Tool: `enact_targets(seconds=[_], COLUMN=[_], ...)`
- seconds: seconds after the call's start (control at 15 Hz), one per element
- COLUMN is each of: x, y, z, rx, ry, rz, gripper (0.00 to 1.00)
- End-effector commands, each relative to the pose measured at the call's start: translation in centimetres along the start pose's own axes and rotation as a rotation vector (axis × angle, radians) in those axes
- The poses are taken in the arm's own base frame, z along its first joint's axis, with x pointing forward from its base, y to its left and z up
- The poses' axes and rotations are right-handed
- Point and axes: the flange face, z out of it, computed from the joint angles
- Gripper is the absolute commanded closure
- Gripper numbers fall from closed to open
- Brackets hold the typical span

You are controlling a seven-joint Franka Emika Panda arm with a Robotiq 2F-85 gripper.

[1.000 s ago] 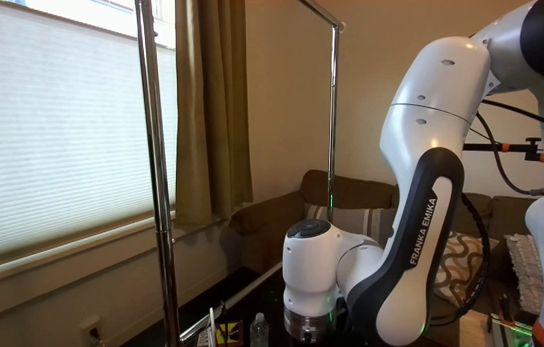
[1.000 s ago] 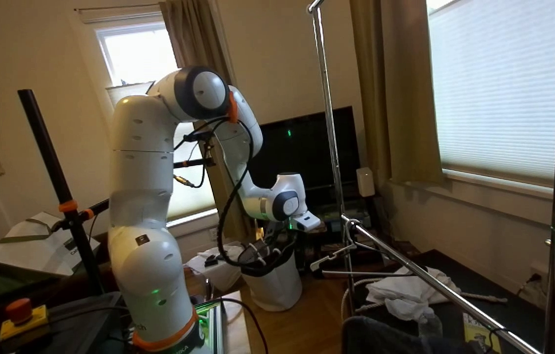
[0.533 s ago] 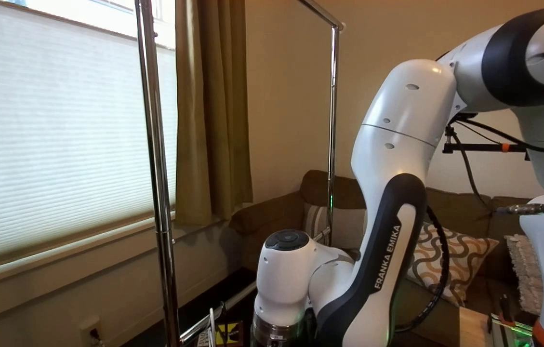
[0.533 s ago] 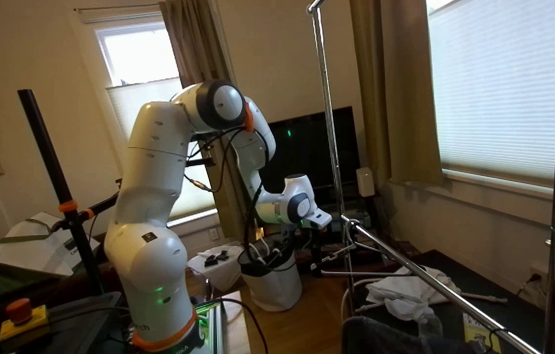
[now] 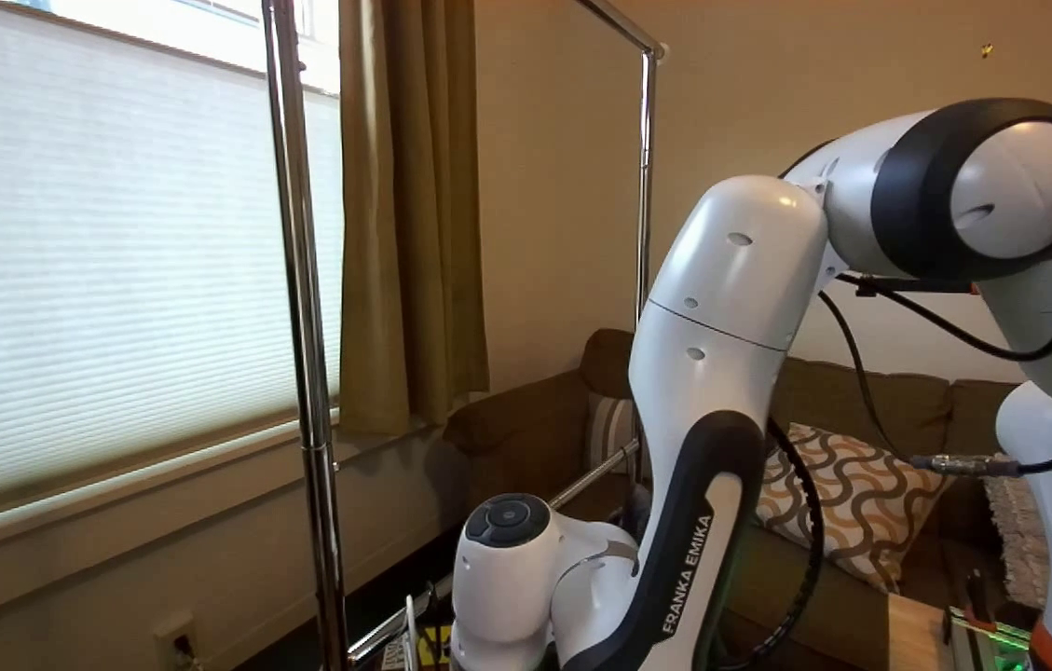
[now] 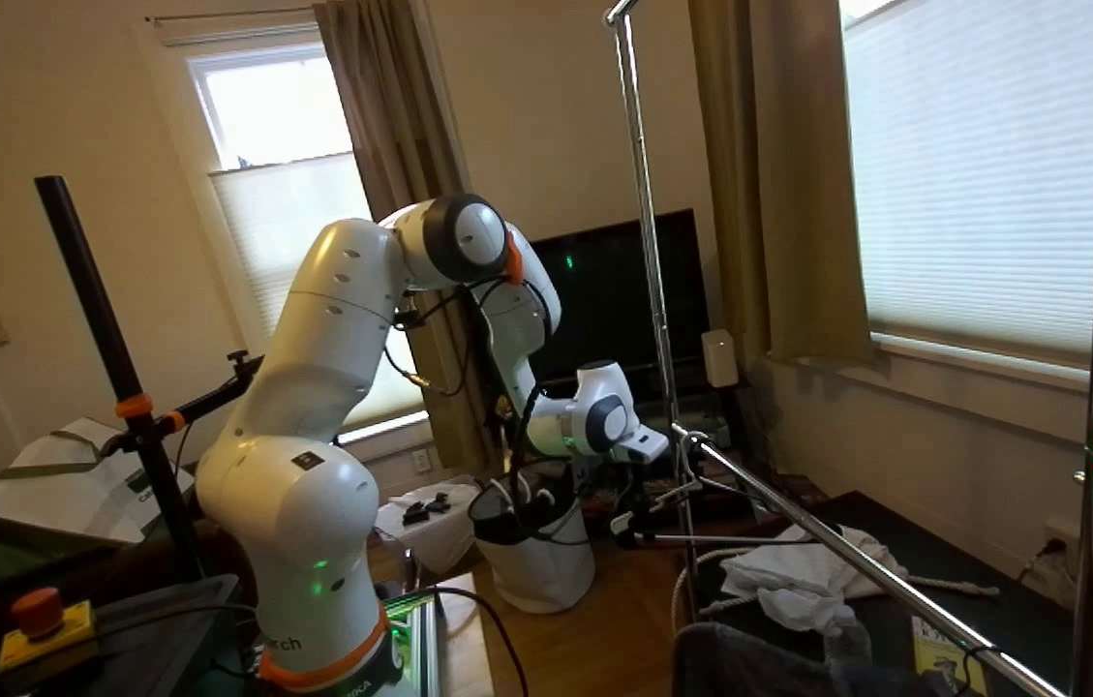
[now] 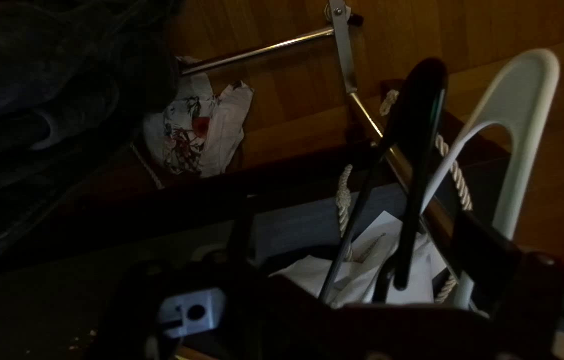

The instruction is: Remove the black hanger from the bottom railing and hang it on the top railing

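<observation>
Brown wooden floorboards (image 7: 282,100) lie well beyond the black two-fingered gripper (image 7: 364,240), whose fingers (image 7: 486,250) are spread apart in the wrist view. Ahead of it, in the gap as the wrist camera sees it, is the thin black clothes hanger (image 7: 417,185) with wide sloping shoulders, closer to one finger than the other; whether it touches either cannot be told. It hangs on the thin silver metal bottom railing (image 6: 895,581), which slants away from the gripper in an exterior view. Just beside the black hanger, a white hanger (image 7: 525,150) of similar shape passes behind the nearer finger and crowds that side. Off the gripper's opposite side bulks a dark bluish fabric garment (image 7: 72,95). Past the hangers lie a crumpled white cloth (image 7: 359,282) and a cream twisted rope (image 7: 457,175); farther off is a white cloth with a floral print (image 7: 217,135). Well above the gripper, the thin metal top railing (image 5: 621,25) meets a tall chrome upright (image 5: 645,186).
</observation>
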Motion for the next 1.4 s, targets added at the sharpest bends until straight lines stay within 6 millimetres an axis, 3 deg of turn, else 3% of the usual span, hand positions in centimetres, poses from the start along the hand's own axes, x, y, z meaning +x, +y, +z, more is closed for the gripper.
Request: enact_targets(seconds=[0.0,0.13,0.2,0.33,0.6,0.87,1.33], x=[0.5,0.6,0.6,0.7,0.9,1.1,1.4], y=[-0.6,-0.7,-0.7,-0.8,-1.0,-1.5,-2.6], z=[2.1,2.9,3.2,3.6,4.0,3.0,0.5], rx=[-0.010,-0.023,-0.027,-0.031,-0.038,-0.041,-0.050], ry=[0.026,0.023,0.021,0.024,0.034,0.064,0.147], rz=[0.011,0.015,0.018,0.023,0.029,0.023,0.040], gripper=[0.00,0.06,0.27,0.36,0.69,0.98,0.99])
